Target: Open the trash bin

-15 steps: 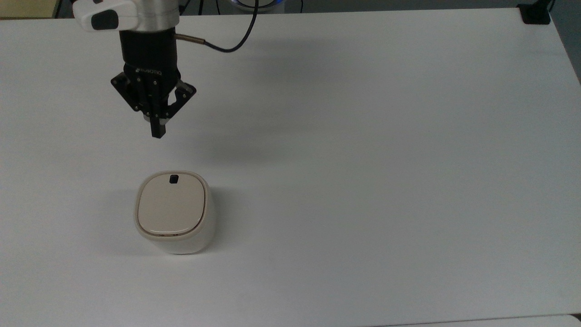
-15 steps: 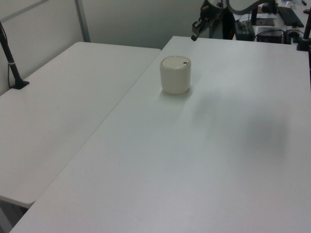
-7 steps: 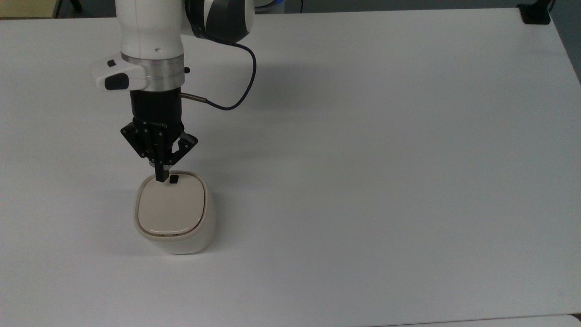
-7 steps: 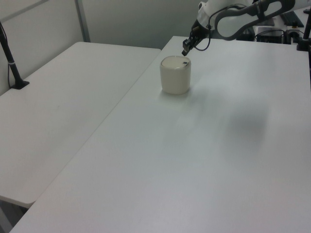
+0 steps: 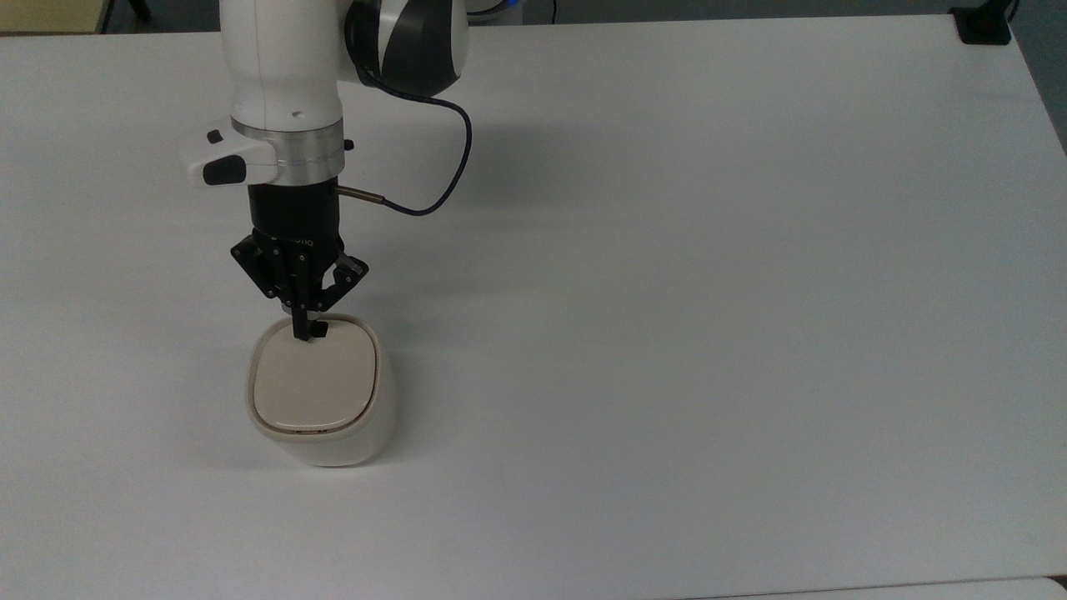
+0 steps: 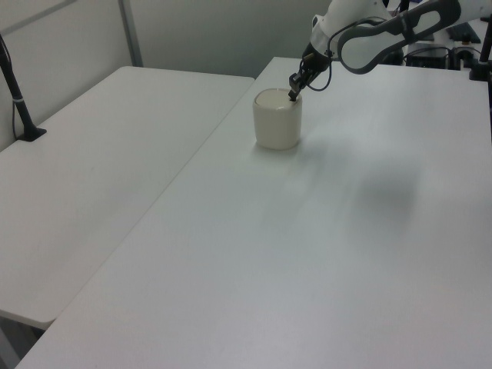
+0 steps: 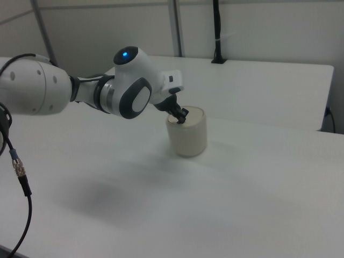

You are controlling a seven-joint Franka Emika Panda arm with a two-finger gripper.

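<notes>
Was right at the pressing step, gripper [image 5: 302,332] pinched closed on nothing, tip down at the black button [image 5: 319,330] with the trash bin [image 5: 321,433] directly below on the table [image 5: 667,333], lid [image 5: 313,383] looked flat, so probably needed a short straight push down.

Overhead view; two opposing oblique views
</notes>
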